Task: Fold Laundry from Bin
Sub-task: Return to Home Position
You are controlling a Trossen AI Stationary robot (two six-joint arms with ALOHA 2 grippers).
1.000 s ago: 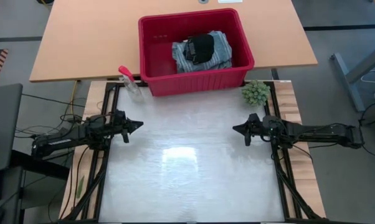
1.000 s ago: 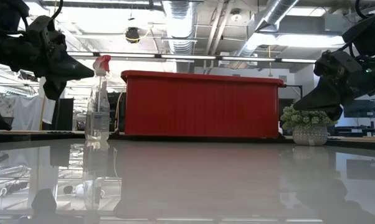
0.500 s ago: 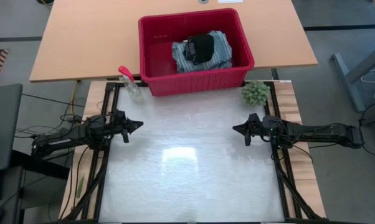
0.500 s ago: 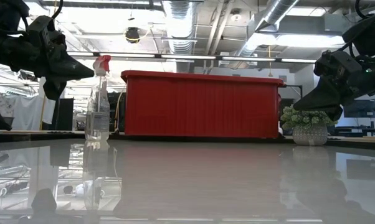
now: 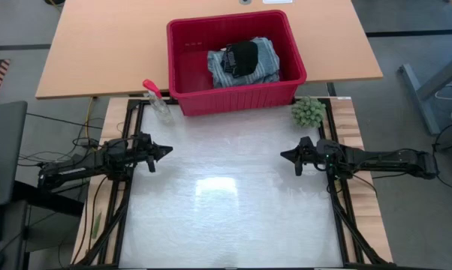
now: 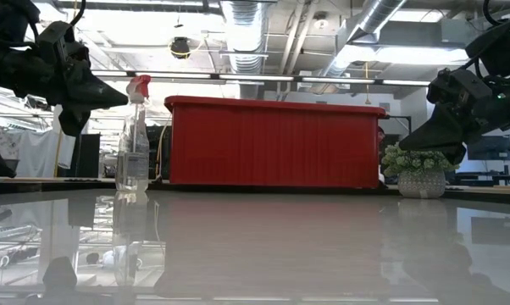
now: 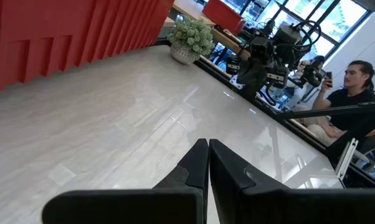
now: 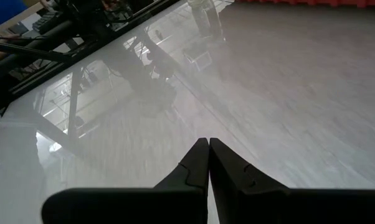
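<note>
The red bin (image 5: 236, 61) stands past the table's far edge, on the wooden desk; it also shows in the low view (image 6: 274, 142). Inside lie the laundry: a blue-white striped piece (image 5: 245, 64) with a small black piece (image 5: 242, 54) on top. My left gripper (image 5: 168, 150) is shut and empty at the table's left side, above the surface; its fingers show in the left wrist view (image 7: 208, 152). My right gripper (image 5: 284, 156) is shut and empty at the right side; its fingers show in the right wrist view (image 8: 208, 151).
A clear spray bottle (image 5: 157, 99) with a red trigger stands at the far left, next to the bin. A green fuzzy ball (image 5: 308, 111) in a small pot sits at the far right. A person (image 7: 356, 93) sits beyond the table's right side.
</note>
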